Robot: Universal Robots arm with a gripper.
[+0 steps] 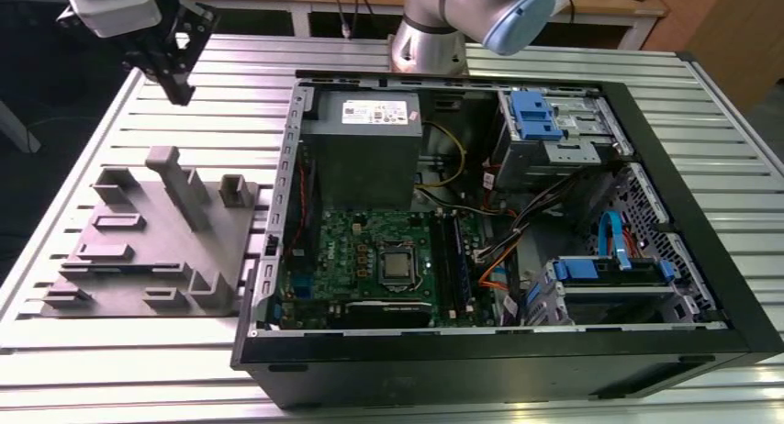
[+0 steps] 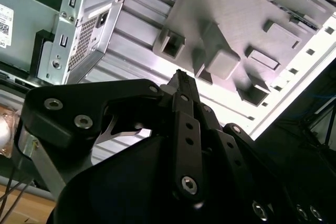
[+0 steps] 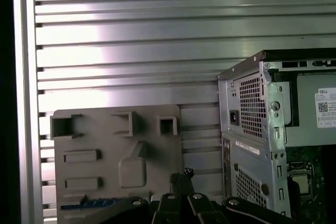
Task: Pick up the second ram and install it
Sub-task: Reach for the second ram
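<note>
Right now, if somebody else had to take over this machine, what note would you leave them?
Tool: shut and empty, hanging in the air near the grey holder, on the exterior view's left of the open computer case.
Second ram: the thin blue strip lying in the holder in the first wrist view looks like it.
Done: nothing on this ram; it has not been picked up.
Left: lifting it and seating it on the green motherboard.
</note>
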